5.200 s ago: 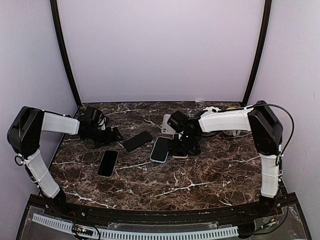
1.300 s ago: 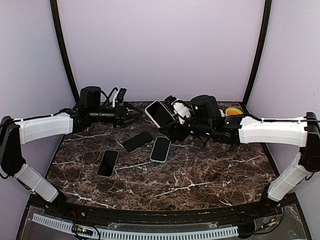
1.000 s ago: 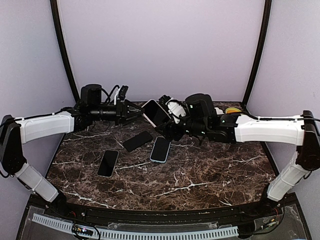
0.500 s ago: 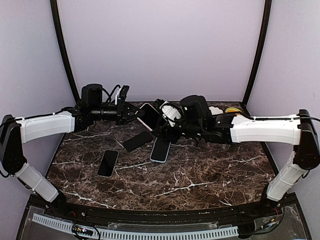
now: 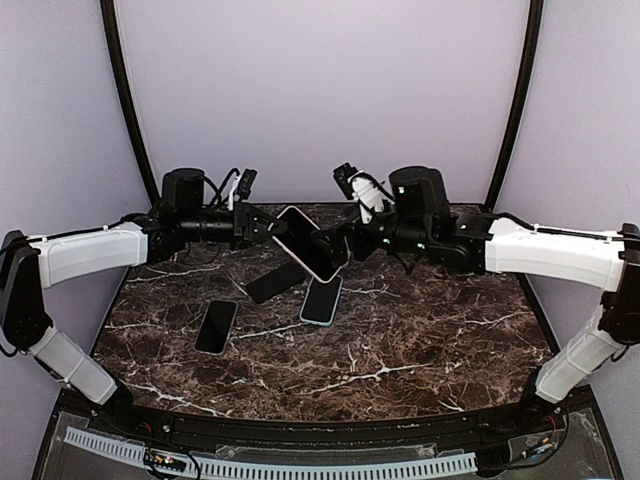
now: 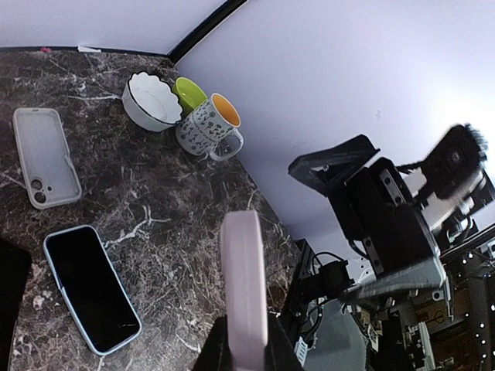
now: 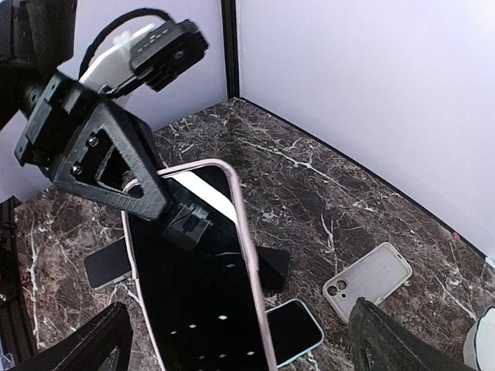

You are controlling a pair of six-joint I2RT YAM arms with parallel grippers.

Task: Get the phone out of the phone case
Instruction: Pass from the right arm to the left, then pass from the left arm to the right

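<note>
The phone [image 7: 193, 286], its black screen facing the right wrist camera, sits inside a pale pink phone case [image 7: 246, 232]. It is held in the air above the table's back middle [image 5: 305, 243]. My left gripper [image 5: 268, 228] is shut on its left end; in the left wrist view the case's pink edge [image 6: 245, 286] runs straight out from between the fingers [image 6: 210, 357]. My right gripper [image 7: 240, 348] is open wide, its fingers [image 7: 85, 348] on either side of the phone's near end without touching it.
On the marble table lie a phone in a blue case [image 5: 321, 298], two bare black phones [image 5: 275, 281] [image 5: 216, 326] and an empty grey case [image 7: 377, 281]. A white bowl [image 6: 151, 100], a green bowl [image 6: 189, 91] and a patterned mug [image 6: 209, 124] stand at the back right.
My left gripper closed on the cased phone's end. My right gripper let go, opened wide and drew back to the right. The phone's free end tilted down.
</note>
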